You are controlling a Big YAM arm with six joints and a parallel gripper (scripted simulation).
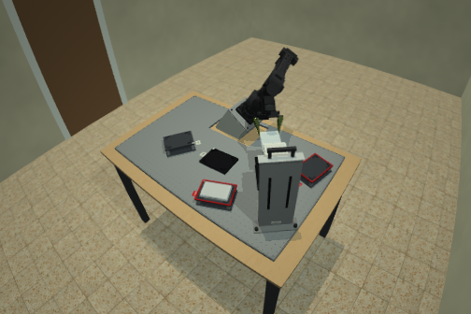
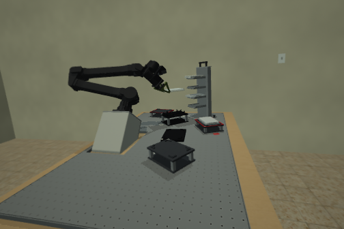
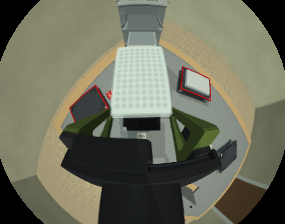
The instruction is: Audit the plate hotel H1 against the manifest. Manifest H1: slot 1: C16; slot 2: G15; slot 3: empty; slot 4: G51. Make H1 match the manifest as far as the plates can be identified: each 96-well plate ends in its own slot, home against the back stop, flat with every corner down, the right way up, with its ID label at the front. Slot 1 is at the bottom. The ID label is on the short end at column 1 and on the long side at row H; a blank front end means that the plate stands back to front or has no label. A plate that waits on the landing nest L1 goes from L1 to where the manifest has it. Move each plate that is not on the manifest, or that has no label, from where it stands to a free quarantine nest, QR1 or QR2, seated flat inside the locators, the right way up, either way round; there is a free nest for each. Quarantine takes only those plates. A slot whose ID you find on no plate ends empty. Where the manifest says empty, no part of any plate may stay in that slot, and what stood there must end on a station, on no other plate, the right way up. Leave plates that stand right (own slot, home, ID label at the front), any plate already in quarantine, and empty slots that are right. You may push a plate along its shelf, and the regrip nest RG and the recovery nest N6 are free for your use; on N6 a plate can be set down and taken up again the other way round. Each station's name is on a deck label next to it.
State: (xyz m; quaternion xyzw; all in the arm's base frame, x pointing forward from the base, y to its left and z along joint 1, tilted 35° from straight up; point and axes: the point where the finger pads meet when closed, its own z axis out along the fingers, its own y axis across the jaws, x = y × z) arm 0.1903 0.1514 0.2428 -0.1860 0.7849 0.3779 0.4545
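Observation:
My gripper is shut on a white 96-well plate and holds it level in the air, just in front of the open side of the plate hotel H1. The plate is apart from the shelves, at about the height of the middle slots. In the wrist view the plate reaches from my green fingers toward the hotel; no other plate lies on a shelf there. In the top view the gripper and plate are behind the hotel. I cannot read any labels.
A red quarantine nest holds a white plate; the other red nest has none. A raised black nest and a flat black pad lie to the left. Another raised black nest stands below the held plate.

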